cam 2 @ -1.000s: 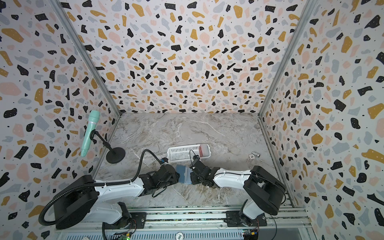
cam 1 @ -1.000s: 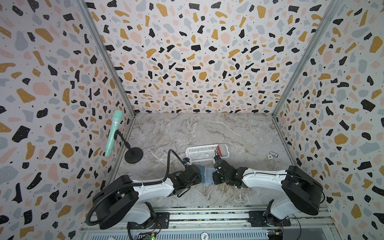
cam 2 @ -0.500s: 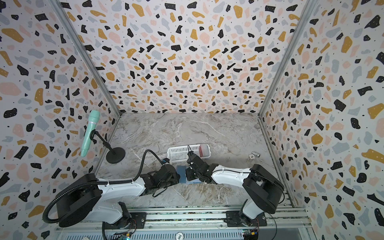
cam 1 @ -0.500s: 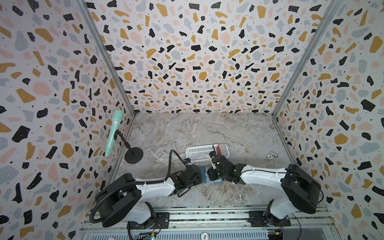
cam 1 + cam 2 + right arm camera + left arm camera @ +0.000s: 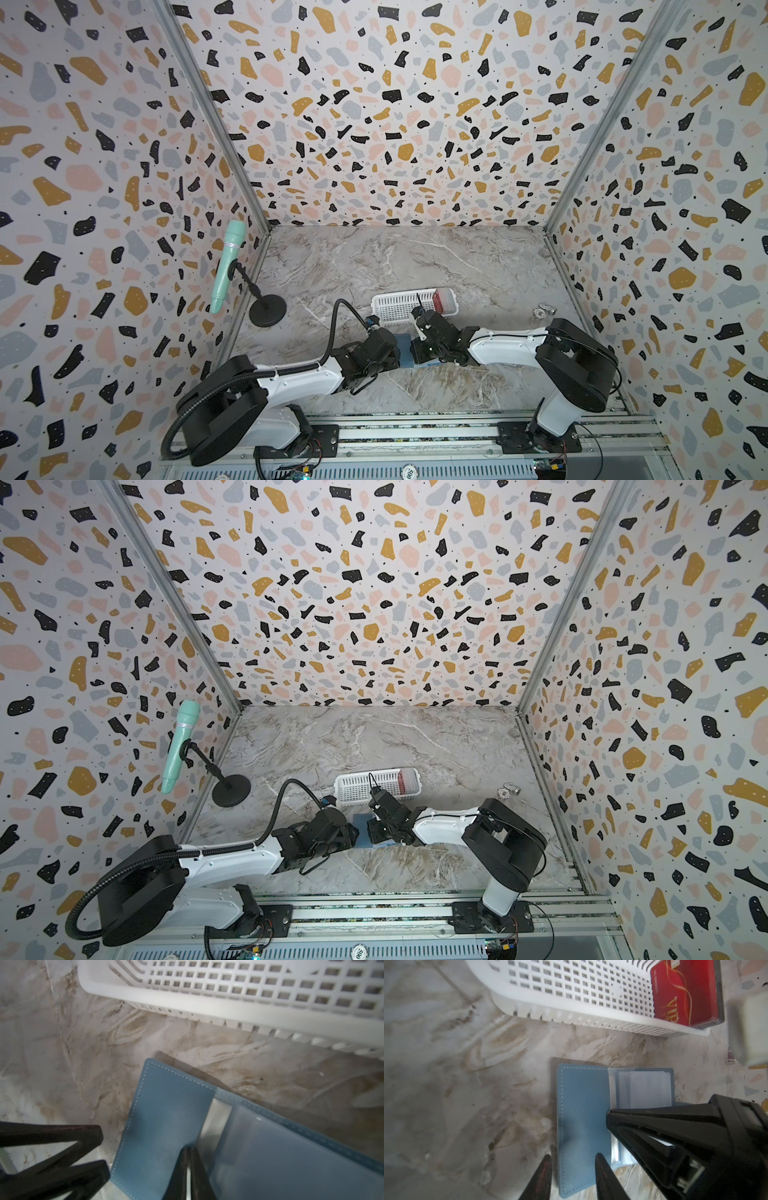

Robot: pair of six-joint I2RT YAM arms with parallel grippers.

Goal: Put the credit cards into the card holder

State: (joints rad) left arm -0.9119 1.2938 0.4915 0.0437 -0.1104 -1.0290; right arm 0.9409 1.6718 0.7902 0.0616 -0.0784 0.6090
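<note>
The blue-grey card holder [image 5: 581, 1105] lies open on the marble, its cover flap [image 5: 166, 1115] slightly raised beside the clear sleeves [image 5: 645, 1088]. In both top views only a strip of the holder [image 5: 404, 353] [image 5: 360, 832] shows between the arms. My left gripper [image 5: 573, 1158] is open, its tips either side of the flap's outer edge. My right gripper [image 5: 188, 1150] is shut, its tips at the seam between flap and sleeves; whether they pinch anything I cannot tell. Red VIP credit cards [image 5: 685, 991] [image 5: 441, 300] stand stacked at one end of the white basket.
The white perforated basket [image 5: 399, 305] [image 5: 207, 1001] sits just behind the holder. A mint microphone [image 5: 226, 266] on a black stand [image 5: 267, 309] is at the left wall. A small metal object [image 5: 544, 311] lies near the right wall.
My right gripper has slid left over the card holder toward the left gripper and closed tighter. The left jaws stand a little wider.
</note>
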